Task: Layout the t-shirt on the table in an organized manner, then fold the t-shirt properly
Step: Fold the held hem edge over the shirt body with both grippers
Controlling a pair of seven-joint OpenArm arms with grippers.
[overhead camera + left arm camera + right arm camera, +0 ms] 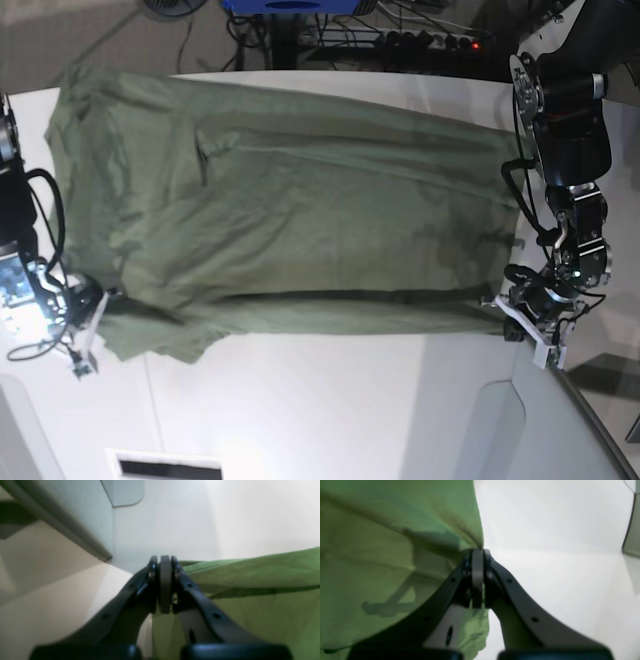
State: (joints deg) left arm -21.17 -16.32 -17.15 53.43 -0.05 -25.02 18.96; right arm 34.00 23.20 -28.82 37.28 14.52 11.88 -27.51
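Looking through the left wrist view first, the left gripper (165,585) has its jaws pressed together at frame centre, pinching an edge of the t-shirt (250,580), whose green cloth spreads away to the right and lower right; the white table (175,517) fills the upper middle, and a grey panel (75,512) with a dark edge slants across the upper left. The right wrist view is the mirror of that: the right gripper (478,577) is clenched on a bunched edge of the t-shirt (382,542), the cloth filling the left half, with a dark shadow of the arm across it, and bare table (545,530) on the right. Only the base view shows the whole garment: the t-shirt (290,220) lies spread across the table (320,410) from the left side to the right, its lower edge doubled over in a long fold. The right gripper (92,318) grips that edge at lower left, the left gripper (515,318) at lower right. Cables and a power strip (430,38) sit beyond the table's far edge at the top.
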